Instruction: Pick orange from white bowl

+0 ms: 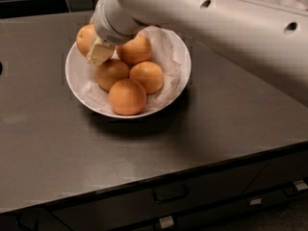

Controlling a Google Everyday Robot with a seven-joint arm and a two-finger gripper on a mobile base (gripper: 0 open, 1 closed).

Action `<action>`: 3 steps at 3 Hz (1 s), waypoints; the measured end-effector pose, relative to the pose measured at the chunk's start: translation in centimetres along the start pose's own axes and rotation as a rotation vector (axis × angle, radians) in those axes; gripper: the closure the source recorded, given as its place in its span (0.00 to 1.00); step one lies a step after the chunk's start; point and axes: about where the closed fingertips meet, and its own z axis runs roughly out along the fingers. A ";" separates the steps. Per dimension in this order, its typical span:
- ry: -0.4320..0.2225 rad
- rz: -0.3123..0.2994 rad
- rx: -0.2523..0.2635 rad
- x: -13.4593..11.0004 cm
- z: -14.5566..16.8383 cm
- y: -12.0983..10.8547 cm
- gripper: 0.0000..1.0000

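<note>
Gripper: above the left of the white bowl, touching oranges; grip state cannot be told.
Obstruction: arm hides the bowl's rear rim.
Surface: dark counter, drawers below.

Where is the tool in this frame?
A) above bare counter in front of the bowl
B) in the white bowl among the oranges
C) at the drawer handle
B: the tool sits at the left side of the white bowl, down among the oranges.

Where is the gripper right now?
Upper left of the camera view: the gripper is over the white bowl, left side, beside the leftmost orange.
</note>
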 end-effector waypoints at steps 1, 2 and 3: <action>0.018 -0.036 0.050 -1.2 -2.3 -0.8 1.00; 0.028 -0.062 0.113 -2.2 -4.3 -1.5 1.00; 0.043 -0.073 0.225 -2.6 -6.8 -2.1 1.00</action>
